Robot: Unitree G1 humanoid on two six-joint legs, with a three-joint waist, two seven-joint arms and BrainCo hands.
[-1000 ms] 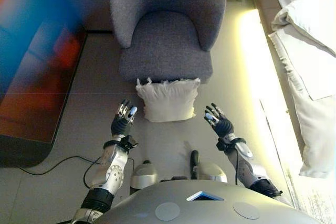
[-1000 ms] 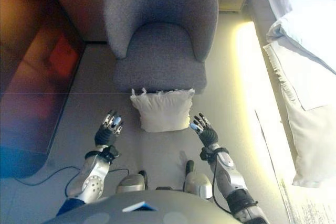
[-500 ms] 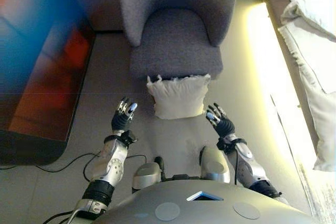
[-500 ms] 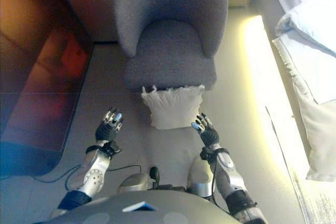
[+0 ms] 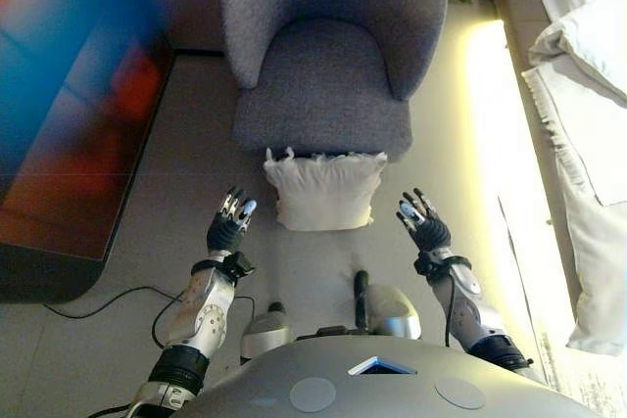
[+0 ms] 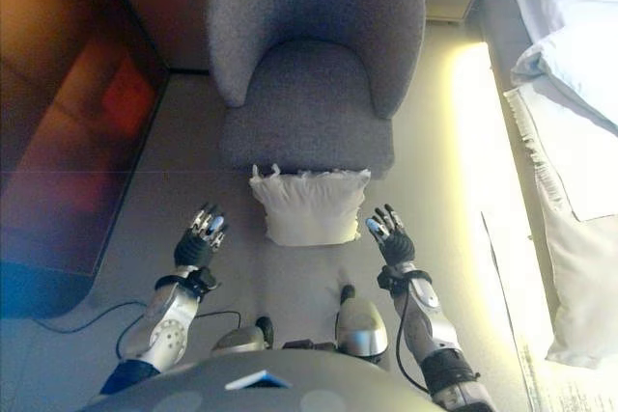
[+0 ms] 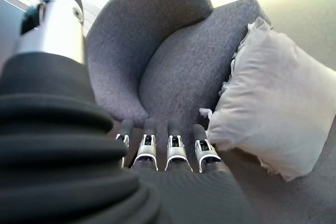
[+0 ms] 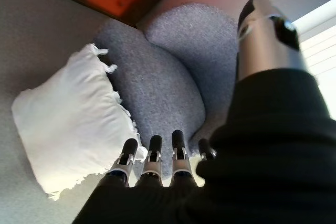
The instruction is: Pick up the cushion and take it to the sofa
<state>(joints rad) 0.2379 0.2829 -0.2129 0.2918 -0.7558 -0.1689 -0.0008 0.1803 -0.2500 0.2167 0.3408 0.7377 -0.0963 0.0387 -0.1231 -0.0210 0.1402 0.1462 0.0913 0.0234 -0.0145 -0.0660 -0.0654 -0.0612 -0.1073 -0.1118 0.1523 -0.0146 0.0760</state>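
The whole view has shifted since a second ago, so the camera moved, not the cushion [image 5: 323, 190] or the grey chair [image 5: 328, 56]. The right hand [image 5: 424, 225] now sits a little further out from the cushion's edge, while the left hand [image 5: 230, 224] keeps about the same gap

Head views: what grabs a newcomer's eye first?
The white cushion stands out first, on the floor leaning against the front of the grey armchair. Next come the two raised, open hands flanking it without touching: the left hand on the cushion's left, the right hand on its right. Along the right edge lies white bedding.
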